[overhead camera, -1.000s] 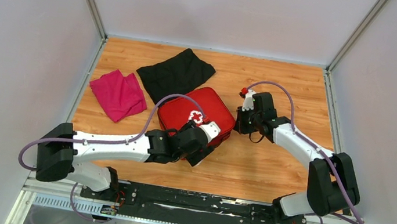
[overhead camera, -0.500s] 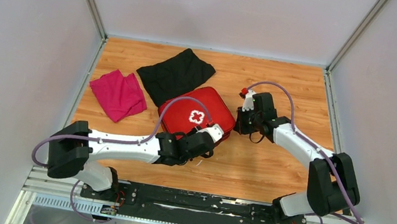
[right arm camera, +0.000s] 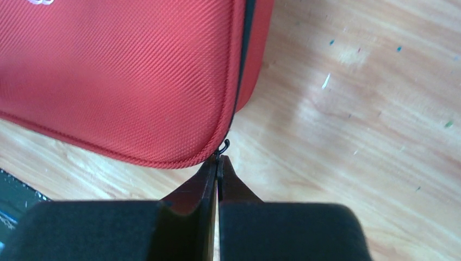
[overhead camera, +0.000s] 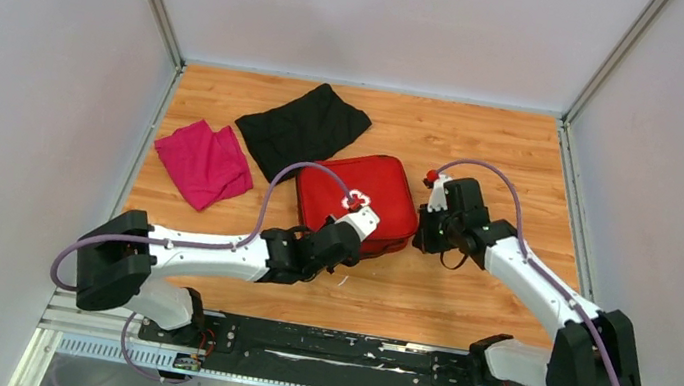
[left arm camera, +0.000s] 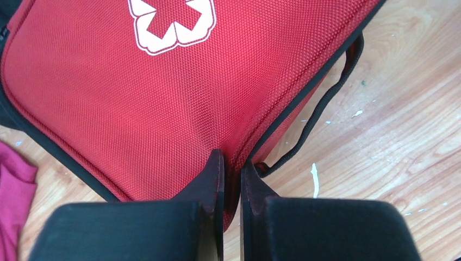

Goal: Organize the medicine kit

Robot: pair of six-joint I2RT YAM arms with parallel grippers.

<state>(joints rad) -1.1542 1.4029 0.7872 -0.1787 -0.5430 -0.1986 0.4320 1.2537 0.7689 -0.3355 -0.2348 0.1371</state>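
Note:
The red medicine kit (overhead camera: 373,192) lies closed on the wooden table, its white cross (left arm camera: 173,22) facing up. My left gripper (overhead camera: 360,228) sits at the kit's near edge. In the left wrist view, the left gripper (left arm camera: 232,161) is shut on a fold of the kit (left arm camera: 163,92) beside its black trim. My right gripper (overhead camera: 421,237) is at the kit's right corner. Seen from the right wrist, the right gripper (right arm camera: 218,159) is shut on the small black zipper pull (right arm camera: 224,144), next to the kit (right arm camera: 125,76).
A black cloth (overhead camera: 302,127) lies behind the kit and a magenta cloth (overhead camera: 204,162) to its left, also showing in the left wrist view as the magenta cloth (left arm camera: 13,185). A thin black loop (left arm camera: 321,109) hangs off the kit's side. Walls enclose the table on three sides.
The left gripper went from open to shut on the kit's near edge. The kit shifted right and turned. The right gripper moved right and nearer, still holding the zipper pull.

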